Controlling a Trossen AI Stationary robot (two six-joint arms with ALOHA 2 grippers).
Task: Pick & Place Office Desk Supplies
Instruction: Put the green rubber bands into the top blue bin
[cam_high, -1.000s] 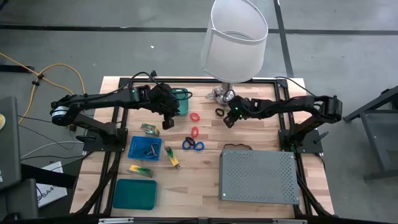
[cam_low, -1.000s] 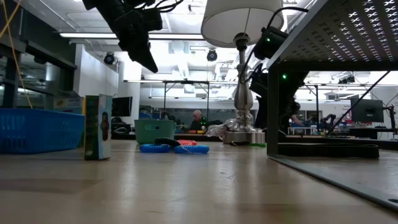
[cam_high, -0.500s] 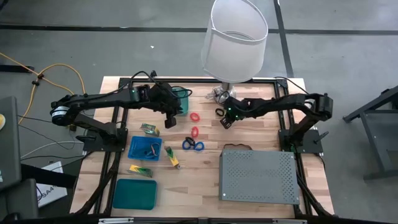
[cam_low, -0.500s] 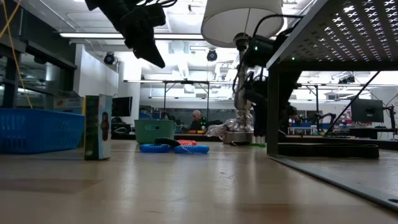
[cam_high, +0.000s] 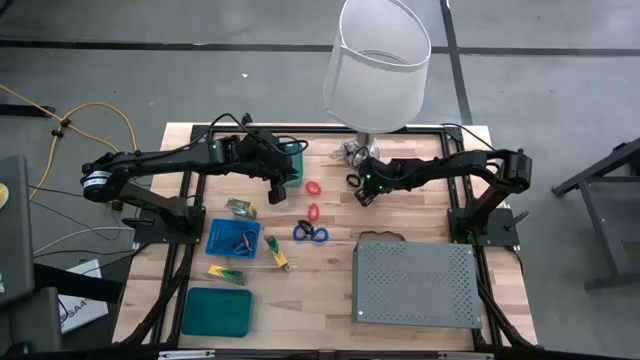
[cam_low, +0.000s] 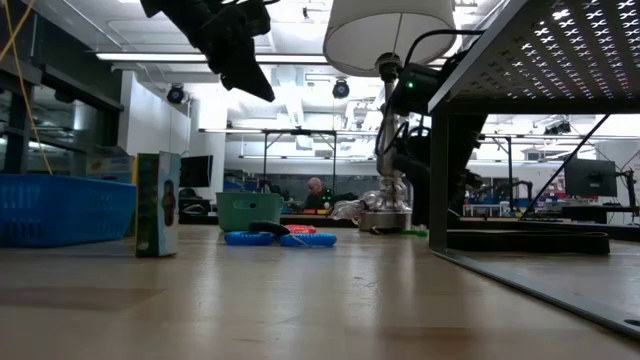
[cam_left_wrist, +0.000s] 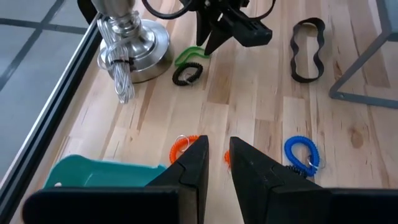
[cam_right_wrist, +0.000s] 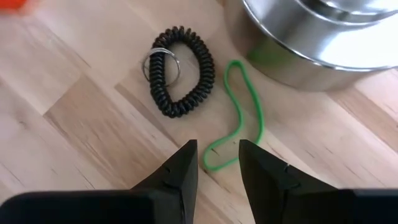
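Lining up my right fingers (cam_right_wrist: 214, 163), apart, over the green band (cam_right_wrist: 238, 118) beside the black coil (cam_right_wrist: 180, 71) | next: descend, pinch | left fingers (cam_left_wrist: 214, 163) nearly together, empty, waiting.

Lamp (cam_high: 377, 62) shade overhangs far-middle tabletop (cam_high: 320, 290); chrome base (cam_right_wrist: 323, 37) close beside green loop (cam_right_wrist: 239, 118) and black coil ring (cam_right_wrist: 180, 71), crowding approach from that side. Right gripper (cam_right_wrist: 214, 168) low over bare wood just short of green loop, jaws slightly apart. Grey perforated box (cam_high: 415, 283) fills near-right tabletop. Blue tray (cam_high: 232, 238), teal tray (cam_high: 215, 311), teal bin (cam_high: 293, 160) take up left side. Left gripper (cam_left_wrist: 214, 165) raised above red rings (cam_high: 313, 188). Bare wood lane between blue rings (cam_high: 310, 233) and box.
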